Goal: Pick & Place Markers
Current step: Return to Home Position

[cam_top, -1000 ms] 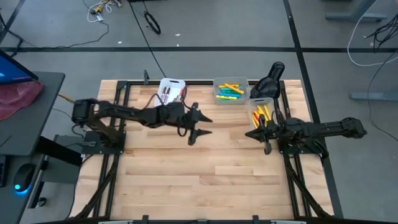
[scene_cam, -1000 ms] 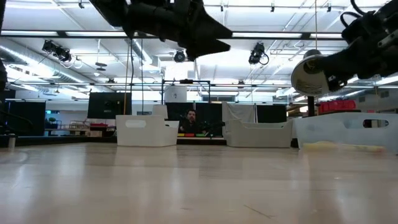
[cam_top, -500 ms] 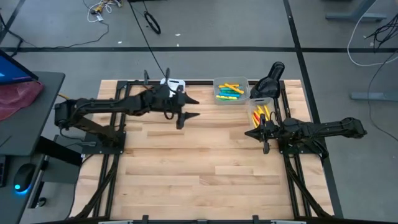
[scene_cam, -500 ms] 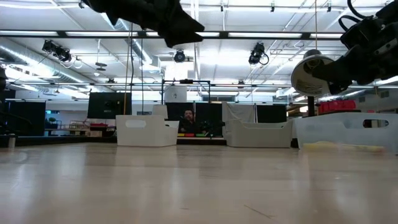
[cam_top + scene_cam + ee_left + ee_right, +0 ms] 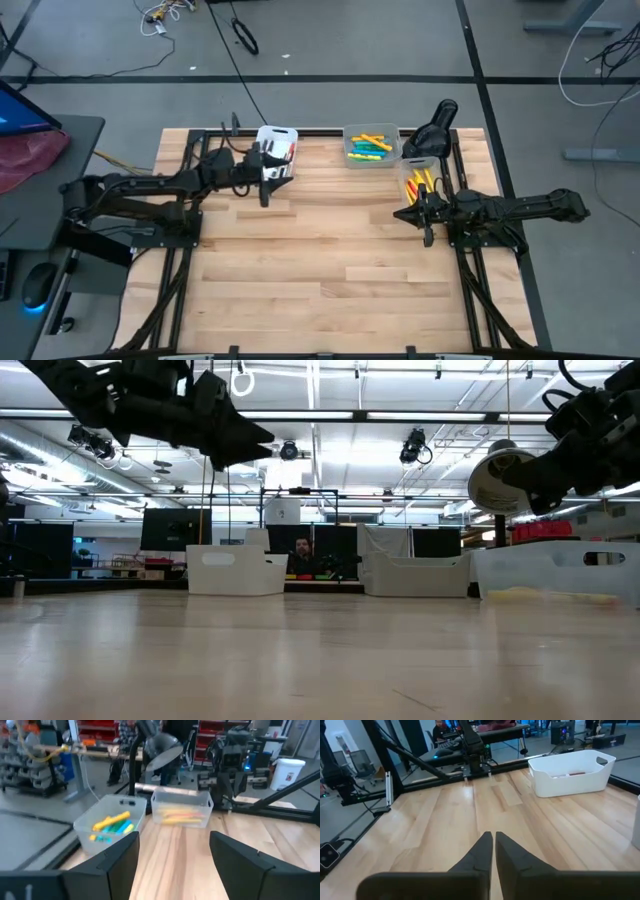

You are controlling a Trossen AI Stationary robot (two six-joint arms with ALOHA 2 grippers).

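Observation:
The markers lie in three bins along the table's far side. Yellow, green and teal ones fill the clear middle bin (image 5: pixel 371 146) (image 5: pixel 111 824). Yellow and red ones lie in the right bin (image 5: pixel 419 181) (image 5: pixel 182 813). A few red and dark ones are in the white left bin (image 5: pixel 277 145) (image 5: pixel 570 772). My left gripper (image 5: pixel 268 186) (image 5: pixel 174 839) hovers open just in front of the white bin, pointing level toward the table's right, with nothing between its fingers. My right gripper (image 5: pixel 399 213) (image 5: pixel 493 838) hovers shut and empty just in front of the right bin, pointing toward the table's left.
A black lamp (image 5: pixel 437 125) (image 5: pixel 498 480) stands at the far right corner behind the right bin. Bare wood (image 5: pixel 330 260) stretches between the two arms and toward the near edge. A person sits in the room beyond the far edge (image 5: pixel 303 552).
My left gripper has drawn back from the table's middle toward the left edge, ending in front of the white bin, still open and empty.

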